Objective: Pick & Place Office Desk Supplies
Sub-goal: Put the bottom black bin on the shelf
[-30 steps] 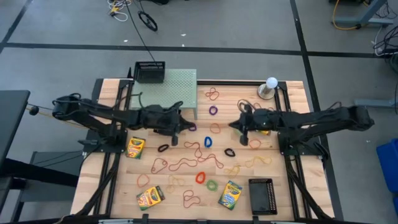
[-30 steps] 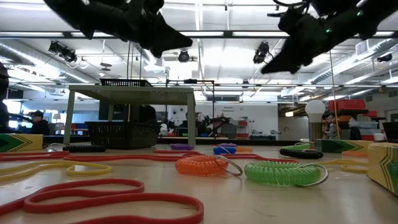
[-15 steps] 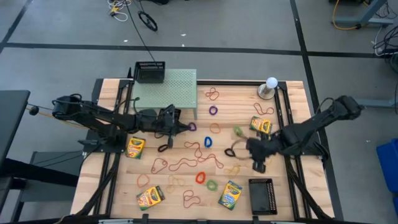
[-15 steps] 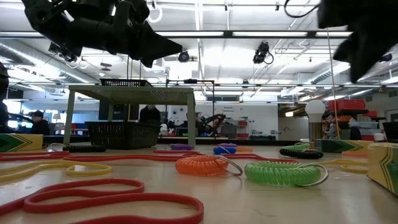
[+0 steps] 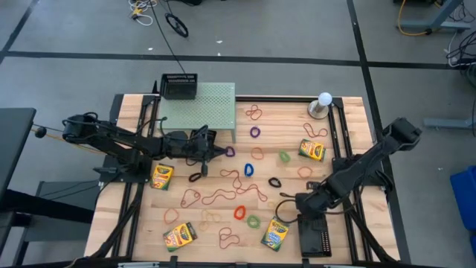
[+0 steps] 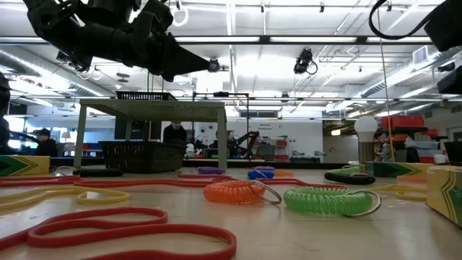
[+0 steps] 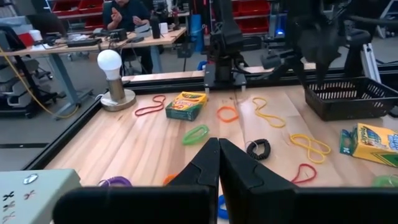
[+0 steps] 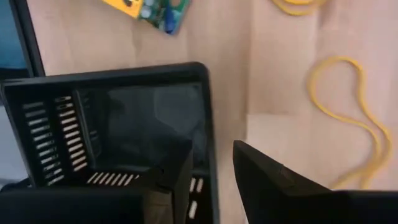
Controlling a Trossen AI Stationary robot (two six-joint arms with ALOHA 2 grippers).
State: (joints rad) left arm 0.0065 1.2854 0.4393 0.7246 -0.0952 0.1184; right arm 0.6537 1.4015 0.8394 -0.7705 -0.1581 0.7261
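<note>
**Currently: right claw over the near tray, left claw closed above the surface centre**

Right claw (image 8: 211, 171) — positioned over the black mesh tray (image 5: 313, 234) at the near right corner of the surface (image 5: 349, 112). In the right wrist view its two fingers (image 8: 267, 177) stand apart, one on each side of the tray's rim, with nothing between them. A yellow band (image 8: 348, 118) lies on the wood just beside the tray. A crayon box (image 5: 275, 233) sits immediately left of the tray in the high view.

Left claw (image 5: 218, 151) — raised over the middle of the surface, just in front of the pale green shelf (image 5: 199, 112). In the left wrist view its fingers (image 7: 233, 168) are pressed together and hold nothing.

Task items on the surface:
- Second black tray (image 5: 179, 86) rests on the back left corner of the shelf.
- Crayon boxes: one near the left edge (image 5: 161, 176), one at the near left (image 5: 179, 235), one beside the near tray, one toward the right (image 5: 312, 150).
- Loose bands are scattered across the middle: a red chain of loops (image 5: 223, 195), a purple ring (image 5: 255, 132), a blue one (image 5: 248, 170), a green one (image 5: 284, 156), a black one (image 5: 274, 182).

Other items: a white ball on a grey stand (image 5: 323, 104) stands at the far right corner. In the low view an orange coil (image 6: 234, 191) and a green coil (image 6: 325, 199) lie side by side on the wood.
</note>
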